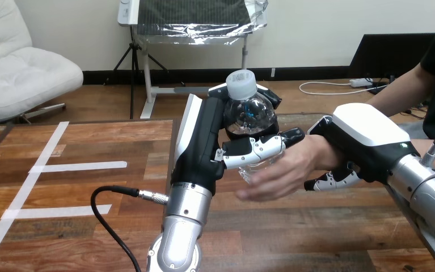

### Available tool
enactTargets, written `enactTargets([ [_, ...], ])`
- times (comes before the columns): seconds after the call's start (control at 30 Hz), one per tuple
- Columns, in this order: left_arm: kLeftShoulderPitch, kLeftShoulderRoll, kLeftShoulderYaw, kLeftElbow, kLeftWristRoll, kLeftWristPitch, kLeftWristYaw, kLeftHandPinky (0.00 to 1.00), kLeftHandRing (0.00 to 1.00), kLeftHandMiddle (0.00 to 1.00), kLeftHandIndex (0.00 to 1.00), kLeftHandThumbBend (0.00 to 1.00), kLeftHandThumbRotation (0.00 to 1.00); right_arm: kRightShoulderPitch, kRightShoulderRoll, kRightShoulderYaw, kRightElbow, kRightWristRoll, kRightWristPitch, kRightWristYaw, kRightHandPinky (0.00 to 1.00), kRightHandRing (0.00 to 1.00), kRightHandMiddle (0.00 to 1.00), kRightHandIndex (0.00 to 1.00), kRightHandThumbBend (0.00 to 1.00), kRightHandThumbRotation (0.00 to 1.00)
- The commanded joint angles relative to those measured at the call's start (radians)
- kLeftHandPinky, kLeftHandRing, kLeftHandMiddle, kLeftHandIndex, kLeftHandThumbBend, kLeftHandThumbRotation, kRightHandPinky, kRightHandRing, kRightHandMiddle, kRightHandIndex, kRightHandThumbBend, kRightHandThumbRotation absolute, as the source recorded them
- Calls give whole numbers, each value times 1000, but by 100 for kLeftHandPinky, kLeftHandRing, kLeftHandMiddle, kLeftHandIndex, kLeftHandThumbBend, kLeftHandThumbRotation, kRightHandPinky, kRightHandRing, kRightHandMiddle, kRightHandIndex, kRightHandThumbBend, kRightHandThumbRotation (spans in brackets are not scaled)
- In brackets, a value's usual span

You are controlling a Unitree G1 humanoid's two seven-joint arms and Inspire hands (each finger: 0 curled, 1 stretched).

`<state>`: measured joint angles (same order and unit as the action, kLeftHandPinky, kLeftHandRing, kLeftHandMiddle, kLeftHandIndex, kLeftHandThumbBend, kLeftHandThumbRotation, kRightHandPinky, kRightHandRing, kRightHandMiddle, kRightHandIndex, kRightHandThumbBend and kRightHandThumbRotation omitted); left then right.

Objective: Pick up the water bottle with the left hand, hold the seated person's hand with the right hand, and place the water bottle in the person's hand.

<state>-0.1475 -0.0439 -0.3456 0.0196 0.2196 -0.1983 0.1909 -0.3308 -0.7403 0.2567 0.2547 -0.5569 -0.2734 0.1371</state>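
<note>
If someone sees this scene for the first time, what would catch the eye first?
First comes the bottle, upright at the centre above the table and gripped by the left robot hand. Just right of it, the person's hand reaches in to the bottle's lower part. The right robot hand lies over the wrist, with its fingers curled under it.

Upright water bottle in left hand; right hand clasps person's wrist; person's hand touches bottle base.
</note>
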Motion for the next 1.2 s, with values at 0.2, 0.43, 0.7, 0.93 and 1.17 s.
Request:
enactTargets([
  [0.2,-89,-158,-59,38,-26,-67,29,35,39,43,47,66,0,-31,-24,-73,11,1,30,-23,16,21,27,28,77,0],
  [0.43,-92,-164,-70,52,-30,-79,45,34,38,43,47,66,0,-29,-19,-75,9,13,41,-10,16,21,27,28,76,0],
  [0.7,-91,-164,-84,57,-33,-79,58,34,38,42,46,66,0,-26,-20,-72,-4,9,68,8,16,21,27,29,76,0],
  [0.93,-90,-164,-93,62,-38,-81,65,33,37,43,46,66,0,-22,-19,-71,-20,6,96,23,16,21,28,30,75,0],
  [1.17,-88,-158,-98,59,-40,-74,70,33,38,43,46,66,0,-19,-19,-71,-17,11,94,20,16,21,28,30,74,0],
])
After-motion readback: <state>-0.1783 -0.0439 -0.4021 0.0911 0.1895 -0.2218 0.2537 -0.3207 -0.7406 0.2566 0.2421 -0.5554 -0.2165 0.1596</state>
